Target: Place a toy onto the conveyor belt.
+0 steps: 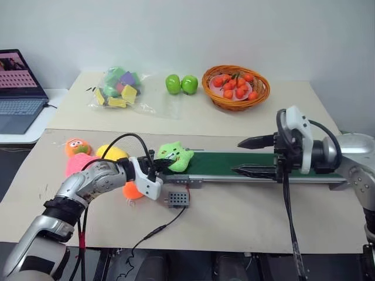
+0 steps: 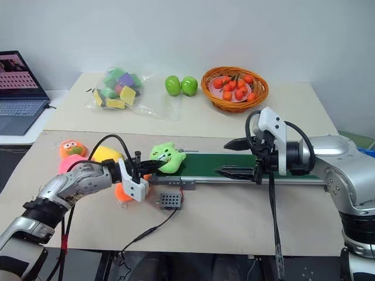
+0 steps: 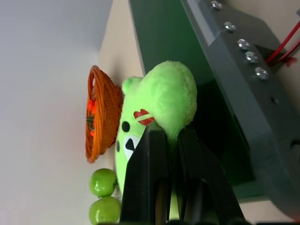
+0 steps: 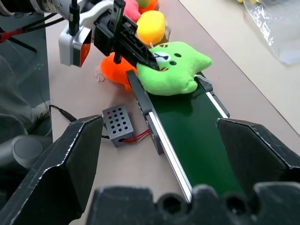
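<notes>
The toy point(image 1: 176, 155), a lime-green plush with a small face and pointed ears, sits at the left end of the conveyor belt point(image 1: 220, 164), a long dark green strip in a grey frame. My left gripper point(image 1: 166, 165) reaches in from the left and is shut on the toy's near edge; the left wrist view has the plush point(image 3: 168, 93) pinched between the two black fingers point(image 3: 147, 168). Further right, my right gripper point(image 1: 239, 156) hangs above the belt, pointing left toward the toy point(image 4: 173, 75), open with nothing between its fingers.
Orange point(image 1: 78, 146), yellow point(image 1: 111, 153) and pink plushes lie left of the belt. A grey perforated box point(image 1: 179, 199) with a cable sits in front of it. At the back are a wicker basket point(image 1: 235, 100) of small fruit, two green apples point(image 1: 180, 84), a bag of blocks point(image 1: 117, 88) and a laptop point(image 1: 17, 88).
</notes>
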`<state>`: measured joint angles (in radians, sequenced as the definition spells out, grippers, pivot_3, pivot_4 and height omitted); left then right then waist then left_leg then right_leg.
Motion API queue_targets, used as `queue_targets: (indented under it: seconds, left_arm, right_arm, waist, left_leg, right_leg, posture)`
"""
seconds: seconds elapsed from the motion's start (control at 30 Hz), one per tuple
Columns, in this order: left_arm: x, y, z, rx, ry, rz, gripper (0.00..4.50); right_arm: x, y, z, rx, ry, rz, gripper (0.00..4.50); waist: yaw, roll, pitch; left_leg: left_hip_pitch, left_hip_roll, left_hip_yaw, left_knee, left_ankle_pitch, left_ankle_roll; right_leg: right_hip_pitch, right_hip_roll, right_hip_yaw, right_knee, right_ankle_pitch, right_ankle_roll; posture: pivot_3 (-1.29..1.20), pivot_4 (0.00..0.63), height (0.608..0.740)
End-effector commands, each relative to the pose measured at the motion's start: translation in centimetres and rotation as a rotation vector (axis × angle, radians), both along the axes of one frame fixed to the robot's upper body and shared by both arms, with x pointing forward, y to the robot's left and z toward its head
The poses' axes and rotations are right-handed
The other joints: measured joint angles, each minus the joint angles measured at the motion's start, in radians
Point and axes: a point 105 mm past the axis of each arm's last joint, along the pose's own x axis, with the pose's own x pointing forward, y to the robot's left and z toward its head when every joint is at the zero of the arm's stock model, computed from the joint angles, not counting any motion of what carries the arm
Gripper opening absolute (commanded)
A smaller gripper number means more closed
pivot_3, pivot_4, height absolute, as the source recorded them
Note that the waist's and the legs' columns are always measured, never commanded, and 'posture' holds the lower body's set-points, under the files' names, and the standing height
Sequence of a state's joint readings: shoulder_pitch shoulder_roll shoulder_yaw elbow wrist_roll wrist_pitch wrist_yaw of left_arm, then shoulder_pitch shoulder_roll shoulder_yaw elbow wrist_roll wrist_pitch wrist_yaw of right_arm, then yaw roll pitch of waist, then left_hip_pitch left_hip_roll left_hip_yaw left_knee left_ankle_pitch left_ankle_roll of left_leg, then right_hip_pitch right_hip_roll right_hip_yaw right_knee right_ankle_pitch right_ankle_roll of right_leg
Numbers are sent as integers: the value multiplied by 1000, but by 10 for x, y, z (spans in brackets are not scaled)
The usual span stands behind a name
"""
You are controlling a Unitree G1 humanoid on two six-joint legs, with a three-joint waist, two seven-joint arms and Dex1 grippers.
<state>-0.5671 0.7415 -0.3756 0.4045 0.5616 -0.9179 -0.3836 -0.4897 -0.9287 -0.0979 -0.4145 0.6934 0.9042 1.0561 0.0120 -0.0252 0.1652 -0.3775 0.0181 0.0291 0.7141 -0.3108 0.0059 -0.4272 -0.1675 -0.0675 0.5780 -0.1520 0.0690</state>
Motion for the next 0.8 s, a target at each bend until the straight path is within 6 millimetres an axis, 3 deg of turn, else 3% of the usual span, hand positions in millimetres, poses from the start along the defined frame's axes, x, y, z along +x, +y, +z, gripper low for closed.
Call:
queue_targets:
  seconds: [0.03, 0.17, 0.33, 0.47, 0.63, 0.73, 0.8]
  left_arm:
    - [2, -4, 9, -28, -6, -36, 1281]
    - [4, -3, 15, -39, -16, -42, 2570]
    - [6, 9, 43, -124, -66, -19, 4338]
    - [10, 32, 65, -241, -24, 69, 4441]
    - [26, 64, 59, -479, 519, 320, 4441]
    - [28, 82, 75, -649, 832, 426, 4441]
    - [26, 90, 85, -735, 949, 454, 4441]
  right_arm:
    - [-7, -3, 14, 4, -49, -2, 4500]
    - [-6, -3, 14, 3, -47, -2, 4500]
    - [-4, -4, 15, 2, -49, 1, 4500]
    - [-2, -5, 15, -2, -49, 5, 4500]
    - [4, -14, 17, -11, -69, -31, 4500]
    - [9, -35, 19, -64, -84, -97, 4500]
    - [12, -46, 23, -84, -97, -125, 4500]
  waist:
    - [0, 0, 0]
    - [0, 0, 0]
    - [-2, 0, 0]
    - [-4, 0, 0]
    - [-6, 0, 0]
    - [-4, 0, 0]
    - [-6, 0, 0]
  left_leg:
    - [0, 0, 0, 0, 0, 0]
    - [0, 0, 0, 0, 0, 0]
    - [0, 0, 0, 0, 0, 0]
    - [0, 0, 0, 0, 0, 0]
    - [0, 0, 0, 0, 0, 0]
    - [-1, 0, -1, 1, 0, 0]
    - [-1, 0, -2, 2, 0, 0]
  right_leg:
    - [0, 0, 0, 0, 0, 0]
    - [0, 0, 0, 0, 0, 0]
    - [0, 0, 0, 0, 0, 0]
    - [0, 0, 0, 0, 0, 0]
    - [0, 0, 0, 1, 0, 1]
    - [0, 0, 0, 1, -1, 2]
    - [0, 0, 0, 1, -2, 2]
  posture:
    - [0, 150, 738]
    - [0, 150, 738]
    - [0, 150, 738]
    - [0, 150, 738]
    - [0, 150, 738]
    - [0, 150, 738]
    - [0, 150, 738]
